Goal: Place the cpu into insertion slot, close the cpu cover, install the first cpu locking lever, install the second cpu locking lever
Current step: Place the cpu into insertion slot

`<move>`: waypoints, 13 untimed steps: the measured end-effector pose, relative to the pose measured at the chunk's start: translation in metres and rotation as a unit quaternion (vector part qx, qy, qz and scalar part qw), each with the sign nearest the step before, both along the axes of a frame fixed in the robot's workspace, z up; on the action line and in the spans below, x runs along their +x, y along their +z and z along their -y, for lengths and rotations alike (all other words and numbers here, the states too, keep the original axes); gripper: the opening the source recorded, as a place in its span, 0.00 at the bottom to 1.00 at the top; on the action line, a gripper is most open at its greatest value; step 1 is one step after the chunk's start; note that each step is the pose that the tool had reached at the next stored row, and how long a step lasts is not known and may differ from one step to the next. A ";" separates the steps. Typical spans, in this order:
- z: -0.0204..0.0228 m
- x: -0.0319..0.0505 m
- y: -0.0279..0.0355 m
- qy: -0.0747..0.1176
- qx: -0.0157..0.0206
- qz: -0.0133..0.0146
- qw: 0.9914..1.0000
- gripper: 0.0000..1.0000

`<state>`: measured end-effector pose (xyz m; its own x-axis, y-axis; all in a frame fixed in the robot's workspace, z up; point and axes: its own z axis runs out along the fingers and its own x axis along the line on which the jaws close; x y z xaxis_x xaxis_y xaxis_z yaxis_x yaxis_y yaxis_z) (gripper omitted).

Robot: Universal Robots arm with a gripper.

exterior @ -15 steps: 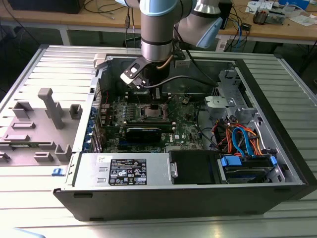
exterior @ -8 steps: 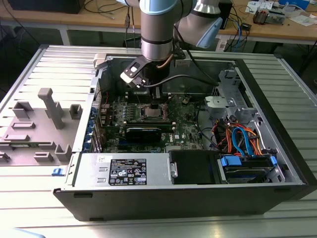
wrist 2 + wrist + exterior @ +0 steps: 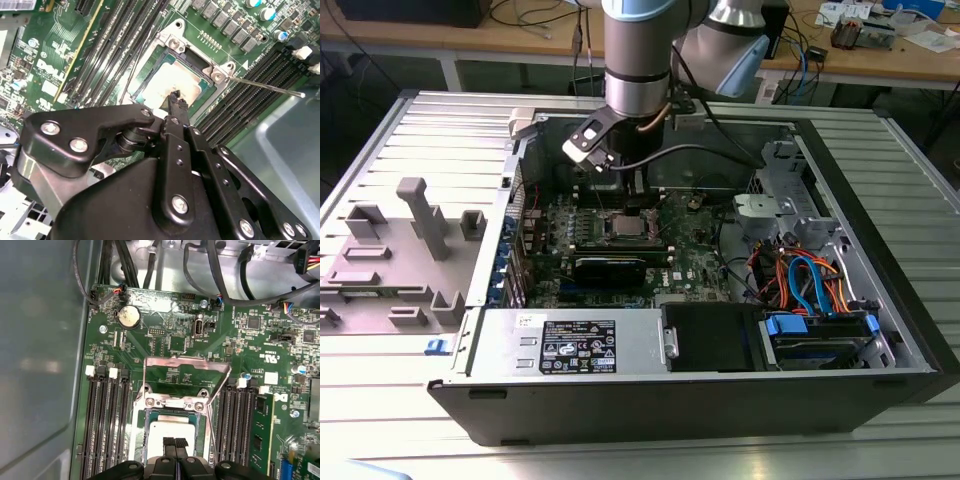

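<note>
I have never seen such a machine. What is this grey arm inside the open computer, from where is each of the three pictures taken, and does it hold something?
This is a grey robot arm with a black two-finger gripper. It reaches into an open black computer case lying on a ribbed metal table.

The exterior view comes from a camera standing off the arm. Both wrist views come from cameras riding on the arm, and they look past the gripper at the green circuit board.

On that board, the cpu, a small flat square chip with a dull silver top, lies in the square insertion slot. The thin silver cpu cover stands open at one edge of the slot.

The gripper's fingers are shut together and hold nothing. Their tips are at the chip's top, but I cannot tell whether they touch it.
</note>
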<state>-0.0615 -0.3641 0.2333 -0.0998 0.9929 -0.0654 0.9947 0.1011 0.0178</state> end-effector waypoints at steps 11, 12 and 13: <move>0.0000 0.0000 0.0441 0.000 0.000 0.000 1.000 0.11; 0.0000 0.0000 0.0486 0.000 0.000 0.000 1.000 0.11; 0.0000 0.0000 0.0524 0.000 0.000 0.000 1.000 0.11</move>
